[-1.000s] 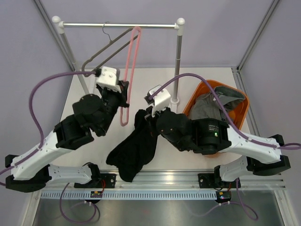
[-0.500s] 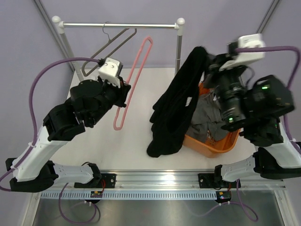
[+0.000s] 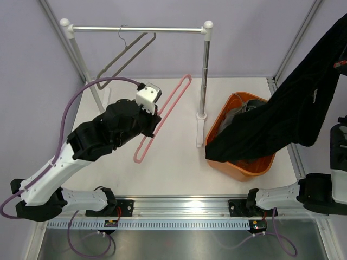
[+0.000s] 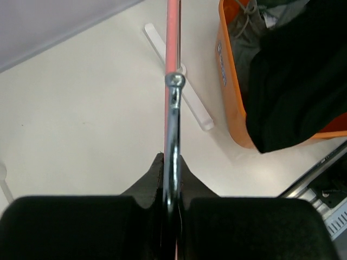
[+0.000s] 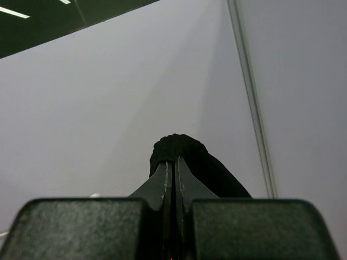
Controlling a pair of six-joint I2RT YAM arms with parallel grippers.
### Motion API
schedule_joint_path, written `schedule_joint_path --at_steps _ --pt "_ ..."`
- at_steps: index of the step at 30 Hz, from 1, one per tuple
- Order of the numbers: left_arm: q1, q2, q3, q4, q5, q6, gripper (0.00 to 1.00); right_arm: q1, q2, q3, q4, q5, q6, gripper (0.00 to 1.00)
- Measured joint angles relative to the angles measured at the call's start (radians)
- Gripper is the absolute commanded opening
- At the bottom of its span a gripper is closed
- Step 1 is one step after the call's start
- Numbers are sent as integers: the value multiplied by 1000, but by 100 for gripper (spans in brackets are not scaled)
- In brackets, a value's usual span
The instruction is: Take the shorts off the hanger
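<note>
Left gripper [image 4: 171, 162] is clamped narrow on the hook end of the pink hanger [image 3: 174, 98], mid-bench. The hanger's long axis runs near-left to far-right, nothing on it. Shorts [image 3: 282, 119] are off it, well apart to the right. Right gripper [image 5: 171, 169] is pinched tight on a fold of them, high over the right edge. They hang long, lower end at the orange basket [image 3: 236, 166]. Drop looks like the right arm's job. Bench [image 3: 173, 179] is white and flat. Far edge: rail [image 3: 138, 29] with a grey hanger [image 3: 127, 54].
</note>
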Motion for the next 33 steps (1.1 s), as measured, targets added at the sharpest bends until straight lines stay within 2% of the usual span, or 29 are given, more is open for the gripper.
schedule_joint_path --at_steps 4,10,21,23,27,33 --pt "0 0 -53 -1 29 -4 0 -61 -5 -51 -47 -19 60 0" --pt "3 -6 -79 -8 42 -11 0 -187 11 -164 -330 -70 325 0" --pt "9 -65 -129 -11 49 -12 0 -399 58 -267 -771 -210 755 0" --pt "10 -69 -146 -12 50 -14 0 -432 24 -349 -809 -227 834 0" --pt "14 -84 -169 -20 56 -14 0 -481 -116 -628 -900 -246 1028 1" --pt "16 -121 -173 -34 112 -11 0 -496 -272 -896 -1100 -242 1315 13"
